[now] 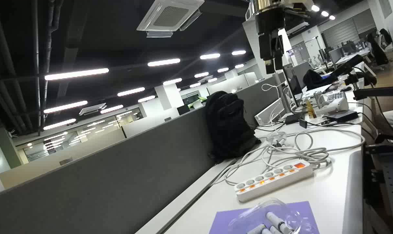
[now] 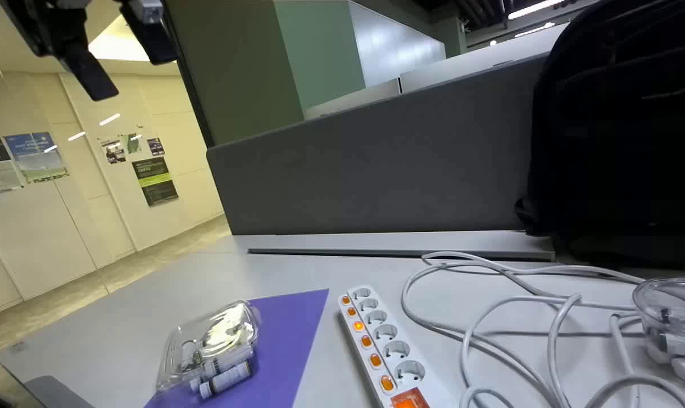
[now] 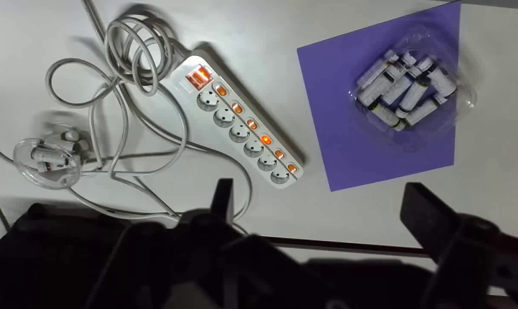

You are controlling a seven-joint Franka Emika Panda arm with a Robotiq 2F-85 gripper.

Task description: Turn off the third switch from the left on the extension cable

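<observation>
Tubs [image 3: 465,103] hold vials [image 3: 412,98]; hand [image 3: 317,195] spread

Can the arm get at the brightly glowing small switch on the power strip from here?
Probably yes: nothing covers that switch, and the cable runs clear of it. The open end effector hangs high and needs lowering.
</observation>
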